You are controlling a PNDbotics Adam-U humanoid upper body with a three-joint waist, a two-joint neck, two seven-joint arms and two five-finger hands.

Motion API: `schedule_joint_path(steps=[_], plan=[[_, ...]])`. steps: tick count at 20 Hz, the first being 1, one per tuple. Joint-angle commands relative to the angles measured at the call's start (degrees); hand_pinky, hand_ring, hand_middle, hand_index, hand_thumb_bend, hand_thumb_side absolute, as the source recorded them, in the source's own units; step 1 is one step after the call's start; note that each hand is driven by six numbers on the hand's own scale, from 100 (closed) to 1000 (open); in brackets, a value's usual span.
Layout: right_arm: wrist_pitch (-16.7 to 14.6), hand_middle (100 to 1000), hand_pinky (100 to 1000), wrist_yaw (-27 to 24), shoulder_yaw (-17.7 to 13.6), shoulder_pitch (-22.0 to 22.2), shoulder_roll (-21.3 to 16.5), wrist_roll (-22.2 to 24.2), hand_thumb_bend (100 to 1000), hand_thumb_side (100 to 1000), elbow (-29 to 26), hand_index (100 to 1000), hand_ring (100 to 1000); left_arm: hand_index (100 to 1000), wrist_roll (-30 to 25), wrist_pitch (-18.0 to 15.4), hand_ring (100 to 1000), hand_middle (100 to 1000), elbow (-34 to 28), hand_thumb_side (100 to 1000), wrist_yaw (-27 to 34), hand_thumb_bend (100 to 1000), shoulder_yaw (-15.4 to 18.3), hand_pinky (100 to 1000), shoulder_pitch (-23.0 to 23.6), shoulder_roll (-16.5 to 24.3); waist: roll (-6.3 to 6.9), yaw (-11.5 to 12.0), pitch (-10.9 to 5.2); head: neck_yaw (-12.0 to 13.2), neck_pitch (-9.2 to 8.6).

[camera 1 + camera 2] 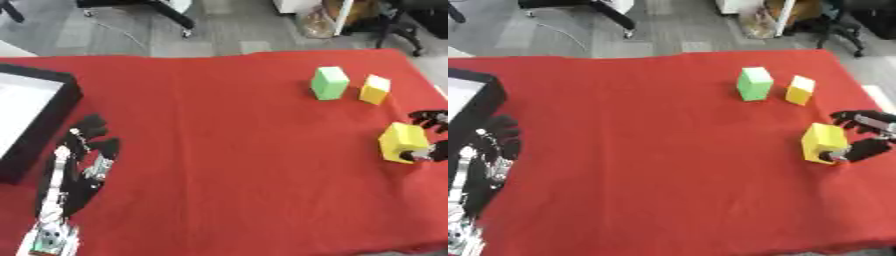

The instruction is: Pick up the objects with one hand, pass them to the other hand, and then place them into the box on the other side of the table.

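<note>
The right hand (866, 135) comes in at the right edge of the desk (649, 150) and is partly cut off: in the left eye view only dark fingers and a pale tip show, in the right eye view a little more of the palm. Its fingers stand open at the right side of a large yellow block (823, 142), with one group above the block's far corner and the thumb side at its near right corner. How much of the block's right face the hand covers cannot be made out. The block rests on the red cloth, roughly cube-shaped, turned so that one corner points toward the near left.

Farther off and to the left stand two more blocks, close together but apart. The green block (330, 83) is roughly cube-shaped. The small yellow block (374, 89), just right of it, is also roughly cube-shaped and leans slightly in the picture.

The left hand (92, 142) lies on the near left of the desk, fingers bent, pointing toward the far side, holding nothing. Its forearm runs down to the lower left corner and is cut off there. Just left of it sits the black box (48, 117) with a pale inside; its left part lies outside both views.
</note>
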Motion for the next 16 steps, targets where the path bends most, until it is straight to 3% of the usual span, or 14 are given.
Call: schedule_joint_path(steps=[1,11,16], plan=[[-0.2,872,861,0.7,-0.3,-1.4,-1.0,-0.6,509,393,1.0,980,894,858,-0.1,-0.1,766,739,-0.7,706,0.1,587,-0.2,714,-0.3,0.6,-0.39,0.1,-1.19,-0.2,-0.11],[0.0,829,859,2.6,-1.0,-1.8,-0.8,-2.2,434,383,3.0,940,875,858,-0.1,-0.1,767,739,-0.7,707,0.0,586,-0.1,715,-0.4,0.6,-0.41,0.4,-1.15,-0.1,-0.11],[0.2,762,853,3.2,-1.4,-1.6,-1.0,-3.2,343,345,3.3,860,854,857,0.0,-0.1,767,739,-0.7,707,0.0,586,-0.1,715,-0.4,0.6,-0.39,0.4,-1.17,-0.1,-0.11]])
